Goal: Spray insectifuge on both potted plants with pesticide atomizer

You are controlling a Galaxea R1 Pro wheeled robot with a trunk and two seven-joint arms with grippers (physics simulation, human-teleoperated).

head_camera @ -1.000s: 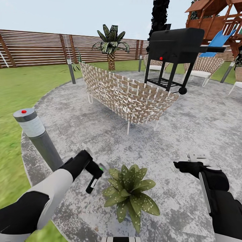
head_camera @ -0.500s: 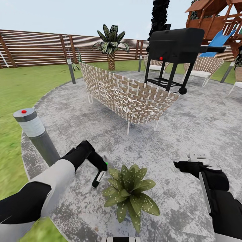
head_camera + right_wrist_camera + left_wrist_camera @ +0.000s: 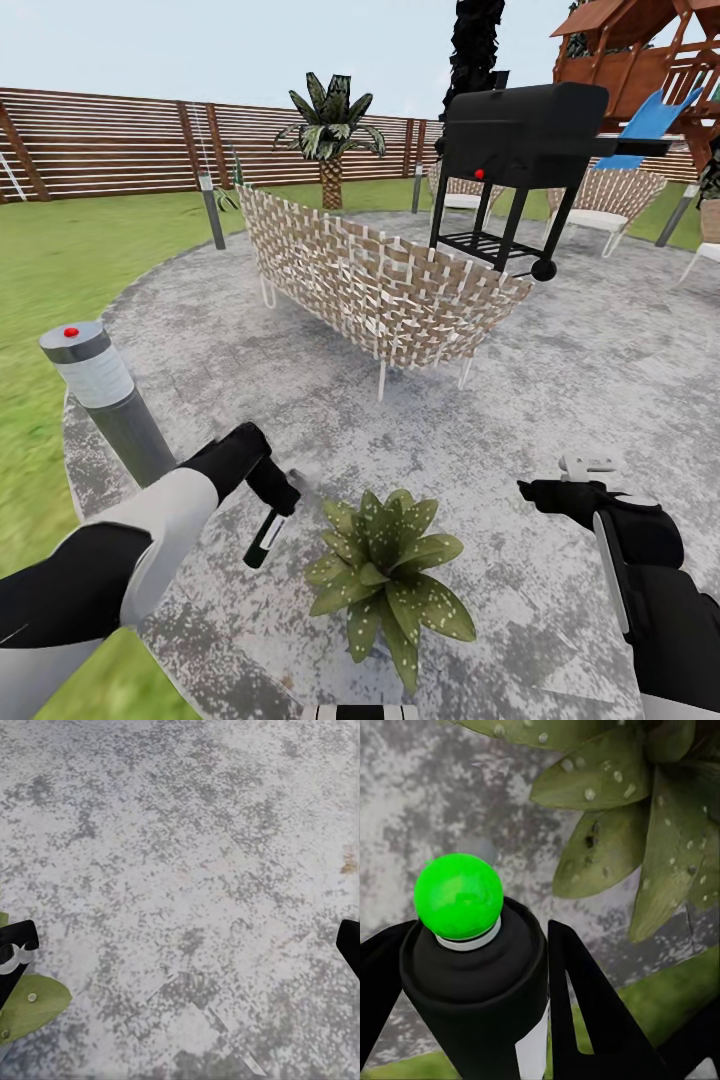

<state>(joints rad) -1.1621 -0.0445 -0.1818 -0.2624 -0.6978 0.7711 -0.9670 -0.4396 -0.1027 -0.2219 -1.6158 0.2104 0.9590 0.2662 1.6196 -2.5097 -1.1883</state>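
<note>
A potted plant (image 3: 385, 565) with green, pale-speckled leaves sits low on the round stone patio (image 3: 600, 400), close in front of me. Its leaves (image 3: 607, 847) also show in the left wrist view. My left gripper (image 3: 275, 508) is shut on the pesticide atomizer (image 3: 262, 535), a slim dark bottle with a white label, held tilted just left of the plant. In the left wrist view the atomizer (image 3: 480, 997) stands between the fingers (image 3: 581, 997), and its round tip (image 3: 457, 896) is bright green. My right gripper (image 3: 537, 492) hangs open to the right of the plant, over bare stone (image 3: 180, 949). The second potted plant is partly in view at the far right edge of the head view.
A tall grey post with a red top (image 3: 100, 385) leans at the patio's left edge, close to my left arm. Beyond the plant stand a woven sofa (image 3: 380, 285) and a black grill (image 3: 520, 135). Lawn (image 3: 60, 270), a slat fence (image 3: 100, 145) and a palm (image 3: 330, 125) lie behind.
My left gripper swung the atomizer toward the plant, then drew it back left and slightly down. The right arm and the plant have not moved.
</note>
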